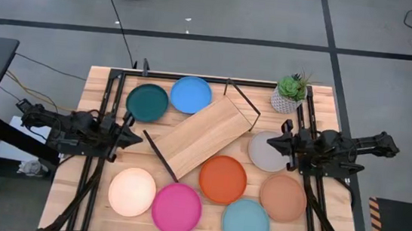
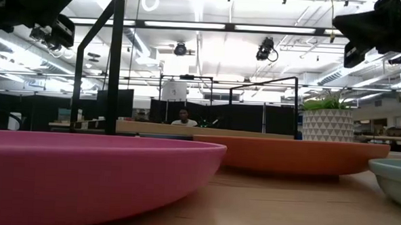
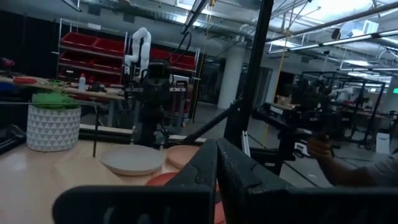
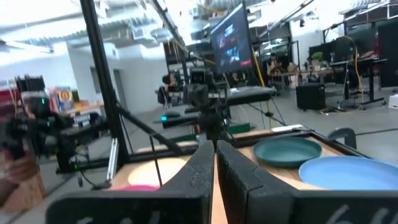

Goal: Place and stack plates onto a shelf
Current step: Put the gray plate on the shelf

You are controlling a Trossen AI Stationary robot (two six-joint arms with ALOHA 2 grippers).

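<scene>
Eight plates lie flat on the table around the shelf (image 1: 200, 134), a light board with black frame ends that sits slantwise at the table's middle. Far side: dark teal (image 1: 147, 102) and blue (image 1: 191, 94). Right: grey (image 1: 268, 151), orange (image 1: 223, 178), tan-brown (image 1: 283, 197). Near side: cream (image 1: 132, 192), magenta (image 1: 176, 208), light blue (image 1: 246, 223). My left gripper (image 1: 137, 137) hovers shut near the shelf's left end. My right gripper (image 1: 270, 142) hovers shut over the grey plate's far side. In the low view both arms hang high above the plates.
A small potted plant (image 1: 290, 93) in a white pot stands at the table's far right corner, beyond the grey plate. The shelf's black frame ends (image 1: 244, 100) stick up. A person's hand (image 3: 323, 146) shows in the room beyond the table.
</scene>
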